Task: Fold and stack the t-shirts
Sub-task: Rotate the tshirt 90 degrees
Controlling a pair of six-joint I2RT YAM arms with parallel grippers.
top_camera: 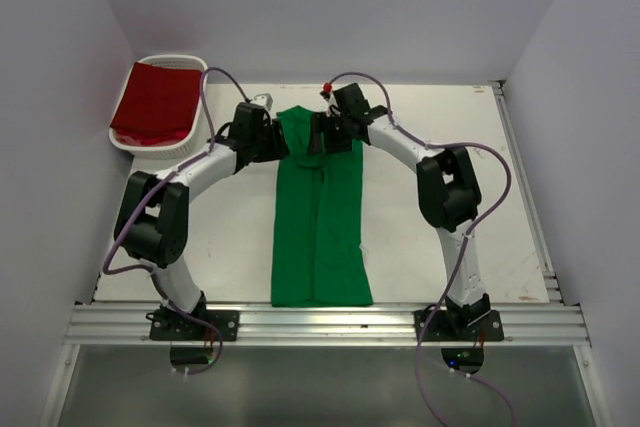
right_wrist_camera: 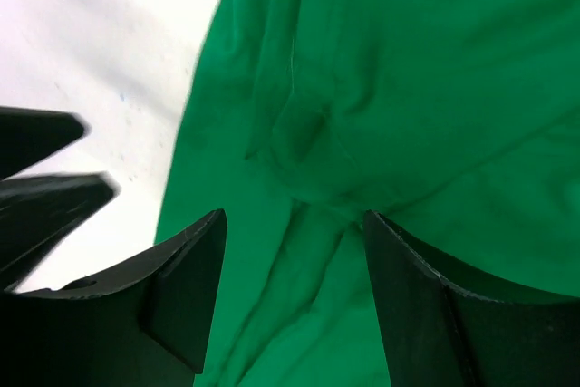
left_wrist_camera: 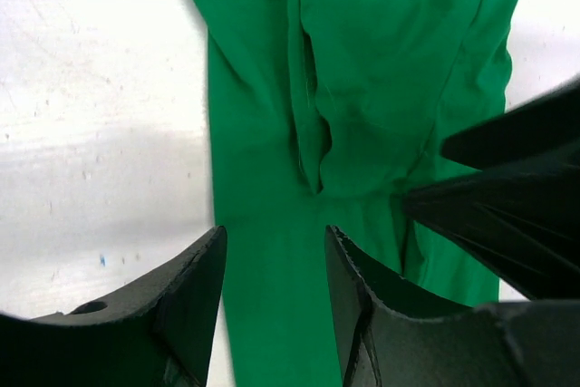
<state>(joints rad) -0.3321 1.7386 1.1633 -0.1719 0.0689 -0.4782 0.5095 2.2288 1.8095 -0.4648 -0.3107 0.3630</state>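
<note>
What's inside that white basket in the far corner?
A dark red shirt fills the basket. Anything beneath it, and the basket's floor, is hidden by the cloth.

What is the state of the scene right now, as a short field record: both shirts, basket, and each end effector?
green t-shirt: folded lengthwise into a long strip, flat on the table, running from far to near edge
red t-shirt: in the white basket, far left corner
left end effector: open, over the strip's far end
right end effector: open, over the same end, from the other side
stack: not yet started
</note>
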